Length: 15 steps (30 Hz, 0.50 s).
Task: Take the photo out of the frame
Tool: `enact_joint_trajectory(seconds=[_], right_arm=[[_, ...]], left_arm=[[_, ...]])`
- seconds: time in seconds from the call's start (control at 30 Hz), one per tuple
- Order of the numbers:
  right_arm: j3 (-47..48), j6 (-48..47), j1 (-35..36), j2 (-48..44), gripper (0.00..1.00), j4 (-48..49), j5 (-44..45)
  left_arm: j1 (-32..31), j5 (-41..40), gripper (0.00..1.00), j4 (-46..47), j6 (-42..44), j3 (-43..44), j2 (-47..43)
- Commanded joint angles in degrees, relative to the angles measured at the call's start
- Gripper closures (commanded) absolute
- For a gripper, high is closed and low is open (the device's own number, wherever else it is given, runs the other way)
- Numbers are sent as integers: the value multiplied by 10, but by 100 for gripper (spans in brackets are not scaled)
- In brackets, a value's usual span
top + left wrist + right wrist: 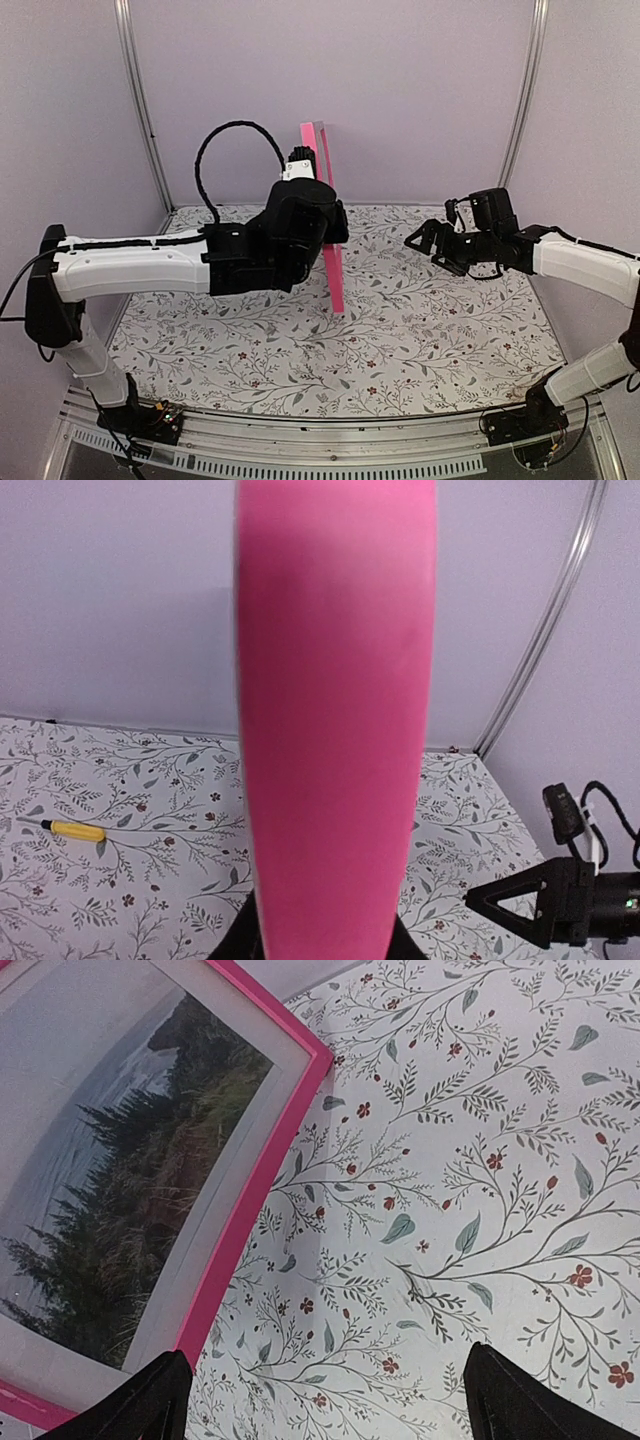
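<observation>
The pink frame (328, 215) is held upright in the air above the middle of the table, seen edge-on in the top view. My left gripper (322, 225) is shut on the frame's near edge, which fills the left wrist view (335, 730). The right wrist view shows the frame's face (250, 1200) with the photo (120, 1170) inside it: dark trees, pale sky, white border. My right gripper (432, 243) is open and empty, to the right of the frame and apart from it; its fingertips (505, 1400) hang over the patterned tabletop.
A small yellow-handled tool (70, 829) lies on the floral tablecloth at the left in the left wrist view. Purple walls with metal posts (138, 100) close the back and sides. My right arm (570, 900) shows at the right.
</observation>
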Motion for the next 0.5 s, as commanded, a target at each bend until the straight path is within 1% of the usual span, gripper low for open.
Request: enact_joint_trajectory(seconds=[0.0,0.2,0.47], right_arm=[[-41,55,1,20,2,104,-80],[-81,88,1,43,1,174,-113],[-130,156,1,87,1,277,-149]], left_arm=[[17,96,100,-41,-149,-32,-22],[41,137,100,-66,-264,-64,-37],[63,174,100,-84,-385,-107,-40]])
